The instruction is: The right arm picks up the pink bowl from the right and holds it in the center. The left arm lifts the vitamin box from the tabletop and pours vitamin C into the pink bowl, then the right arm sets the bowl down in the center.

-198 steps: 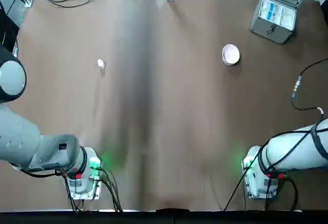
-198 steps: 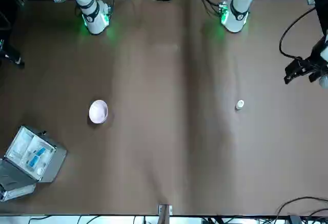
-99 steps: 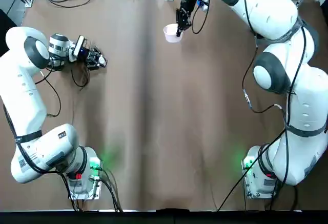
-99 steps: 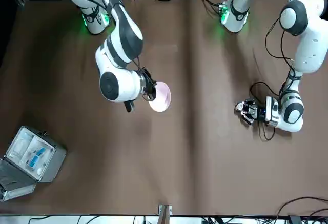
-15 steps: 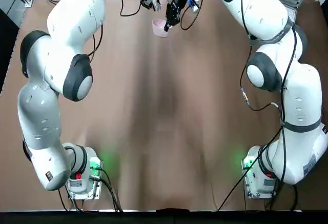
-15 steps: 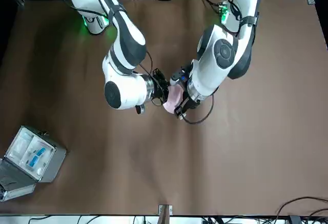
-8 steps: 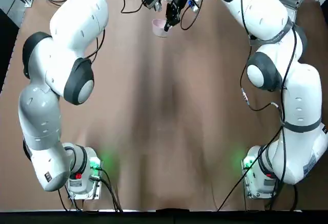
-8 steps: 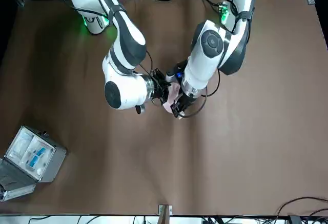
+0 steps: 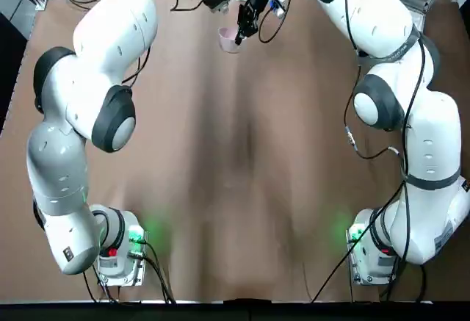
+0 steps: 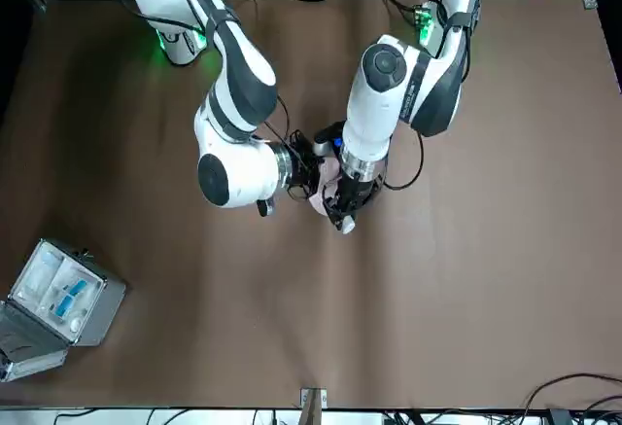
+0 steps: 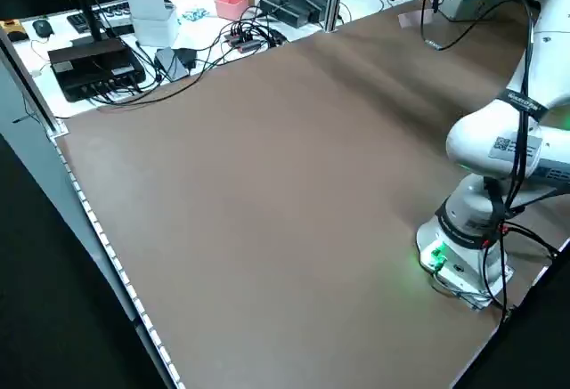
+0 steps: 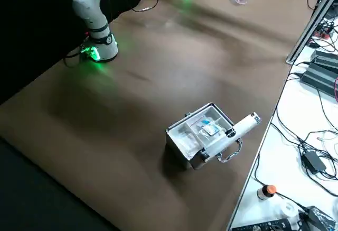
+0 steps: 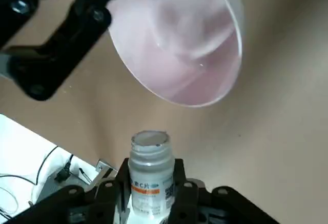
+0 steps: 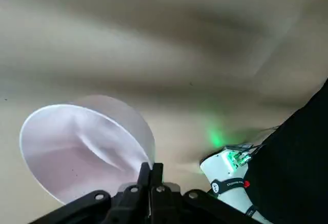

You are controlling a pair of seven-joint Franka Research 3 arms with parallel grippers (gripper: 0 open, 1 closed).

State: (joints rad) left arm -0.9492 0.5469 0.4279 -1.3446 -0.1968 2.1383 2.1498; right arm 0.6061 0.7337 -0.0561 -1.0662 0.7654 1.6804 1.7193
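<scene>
The pink bowl hangs tilted above the table's far centre, and my right gripper is shut on its rim. In the right wrist view the bowl shows a pale, whitish inside. My left gripper is shut on the vitamin box, a small white bottle with an orange label. Its greyish end points at the bowl a short way off. In the front view both grippers meet at the bowl, with the left gripper close over it and hiding most of it.
An open grey case with blue-white contents lies at the far right corner, also seen from the right side as the grey case. Cables and boxes lie beyond the table's far edge. The arm bases glow green at the near edge.
The left arm's wrist has swung in over the bowl, bringing the vitamin box closer to it. The right gripper has picked up the bowl from the table and carried it to the far centre.
</scene>
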